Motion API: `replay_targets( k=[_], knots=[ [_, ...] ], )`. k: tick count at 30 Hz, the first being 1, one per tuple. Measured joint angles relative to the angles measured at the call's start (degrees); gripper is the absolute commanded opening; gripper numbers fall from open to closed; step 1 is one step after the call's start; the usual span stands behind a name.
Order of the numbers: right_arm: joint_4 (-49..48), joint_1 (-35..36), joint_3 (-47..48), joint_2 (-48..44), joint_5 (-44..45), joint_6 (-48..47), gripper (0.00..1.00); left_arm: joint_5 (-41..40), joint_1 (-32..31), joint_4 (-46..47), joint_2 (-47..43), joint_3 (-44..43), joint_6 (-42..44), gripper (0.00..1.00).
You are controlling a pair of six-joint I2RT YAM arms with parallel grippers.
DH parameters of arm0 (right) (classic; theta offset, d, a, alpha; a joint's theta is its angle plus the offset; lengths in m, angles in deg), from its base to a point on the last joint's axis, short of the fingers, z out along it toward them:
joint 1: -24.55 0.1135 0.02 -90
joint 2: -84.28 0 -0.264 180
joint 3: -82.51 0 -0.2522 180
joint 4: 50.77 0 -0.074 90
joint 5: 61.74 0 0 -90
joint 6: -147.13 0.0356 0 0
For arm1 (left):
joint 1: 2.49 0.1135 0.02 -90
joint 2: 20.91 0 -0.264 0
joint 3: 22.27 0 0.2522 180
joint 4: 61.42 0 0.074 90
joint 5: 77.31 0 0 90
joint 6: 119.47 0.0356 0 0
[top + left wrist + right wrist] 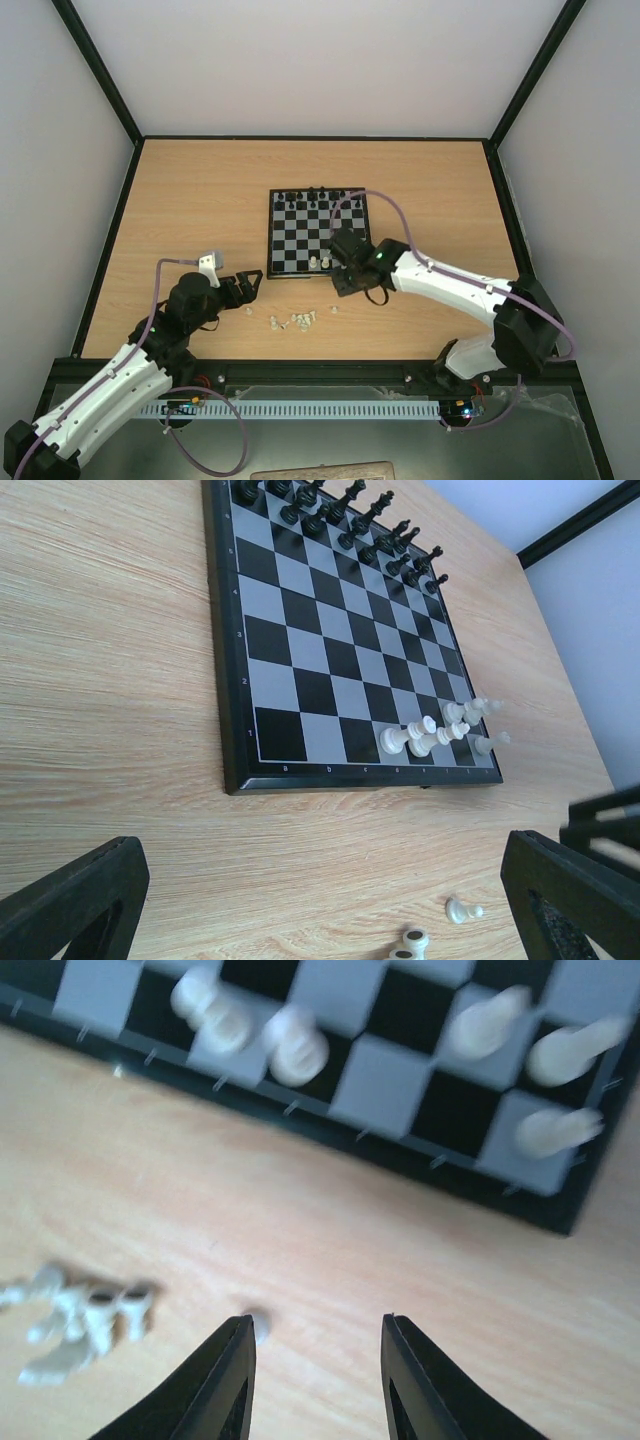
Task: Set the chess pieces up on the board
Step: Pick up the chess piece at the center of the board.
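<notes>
The right gripper (pixel 315 1328) hangs low over the pale wood-grain tabletop (pixel 330 1240), just off the near edge of the small black-bordered checkered board (pixel 385 1080). Its jaws are partly parted and empty. Tiny cream plastic chess pieces (pixel 85 1320) lie loose nearby (a few stand on the board's near rows). One sits beside a fingertip; the gripper should centre over it and pinch the smooth, rounded stem gently. The left gripper (pixel 250 282) gapes wide, holding nothing.
</notes>
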State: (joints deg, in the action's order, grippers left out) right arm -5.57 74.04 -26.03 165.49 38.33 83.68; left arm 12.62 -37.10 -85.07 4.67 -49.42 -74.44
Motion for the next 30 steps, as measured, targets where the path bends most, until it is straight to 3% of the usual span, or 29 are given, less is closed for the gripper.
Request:
replay_targets(
  k=[9, 25, 30],
  knots=[
    [-1.1, 11.5, -3.1, 2.5, -2.5, 3.6, 0.32, 0.0, 0.0, 0.0, 0.0, 0.0, 0.0, 0.99],
    [-4.8, 12.0, -3.9, 11.4, -2.5, 4.8, 0.25, -0.2, 0.0, -1.1, -2.8, 0.0, -0.1, 0.99],
    [-4.9, 12.0, -3.9, 12.6, -2.2, 4.8, 0.15, -0.3, 0.0, -1.8, -3.5, 0.0, -0.1, 1.0]
  ],
)
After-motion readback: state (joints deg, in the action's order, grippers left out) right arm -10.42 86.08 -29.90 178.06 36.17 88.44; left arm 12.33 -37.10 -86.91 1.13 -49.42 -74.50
